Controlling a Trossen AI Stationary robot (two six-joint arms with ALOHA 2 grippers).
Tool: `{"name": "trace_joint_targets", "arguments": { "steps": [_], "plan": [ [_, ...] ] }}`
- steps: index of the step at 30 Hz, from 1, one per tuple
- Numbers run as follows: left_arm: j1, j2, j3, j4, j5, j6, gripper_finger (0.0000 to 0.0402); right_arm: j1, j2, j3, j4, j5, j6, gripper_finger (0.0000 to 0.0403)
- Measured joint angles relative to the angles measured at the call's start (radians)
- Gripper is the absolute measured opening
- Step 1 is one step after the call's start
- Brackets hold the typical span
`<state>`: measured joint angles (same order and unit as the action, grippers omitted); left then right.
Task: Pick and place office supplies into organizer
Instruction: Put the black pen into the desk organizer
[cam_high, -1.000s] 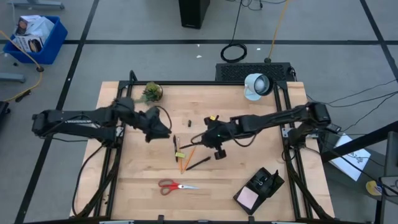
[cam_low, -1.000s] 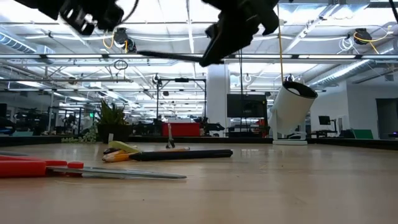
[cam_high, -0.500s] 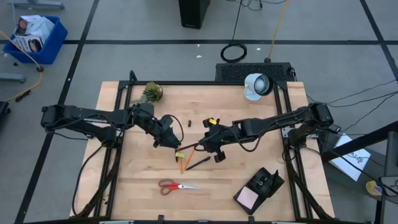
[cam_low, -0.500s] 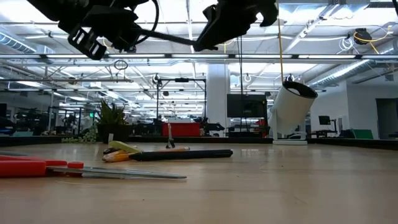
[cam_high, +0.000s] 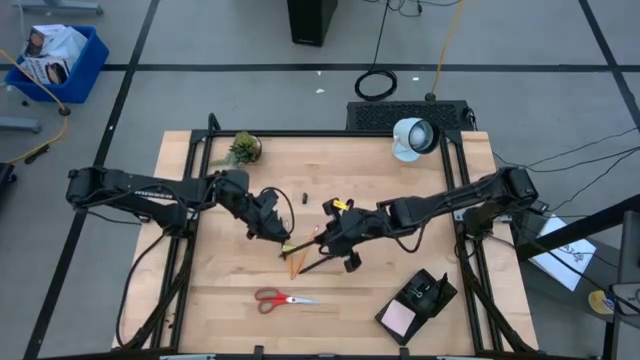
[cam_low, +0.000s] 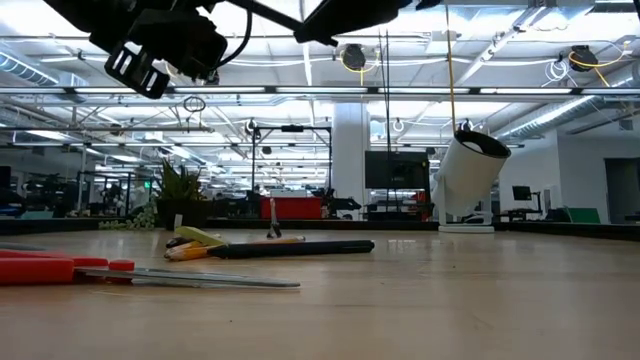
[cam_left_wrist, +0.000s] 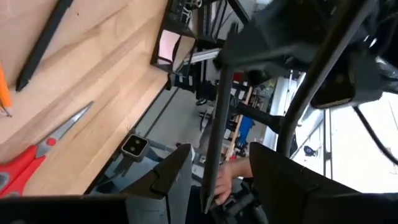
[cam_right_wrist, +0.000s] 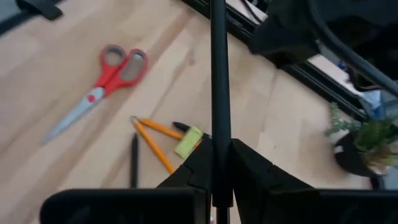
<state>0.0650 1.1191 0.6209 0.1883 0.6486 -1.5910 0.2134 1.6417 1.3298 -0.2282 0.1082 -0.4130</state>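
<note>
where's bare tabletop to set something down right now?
Free: the near-left corner left of the scissors, and the stretch between plant and lamp. Crowded: the middle, where pencils lie under both grippers, and the near-right corner holding the organizer.

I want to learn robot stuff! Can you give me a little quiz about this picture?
1. True or false: the scissors lie inside the organizer.
2. Which gripper is shut on the black pen? A) left gripper B) right gripper
3. Fill in: the scissors' handles are ____.

Key:
1. False. They lie on the table, apart from the organizer.
2. B. The left gripper's fingers stand open on either side of the pen.
3. Red.
</note>
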Motion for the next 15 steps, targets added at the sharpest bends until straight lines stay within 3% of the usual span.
{"name": "trace_joint_targets", "arguments": {
  "steps": [15],
  "plan": [
    [-0.043,0.000,0.000,0.050,-0.055,-0.020,0.0166,-0.062,0.002,0.000,0.070,-0.005,-0.019,0.0034]
  ]
}}
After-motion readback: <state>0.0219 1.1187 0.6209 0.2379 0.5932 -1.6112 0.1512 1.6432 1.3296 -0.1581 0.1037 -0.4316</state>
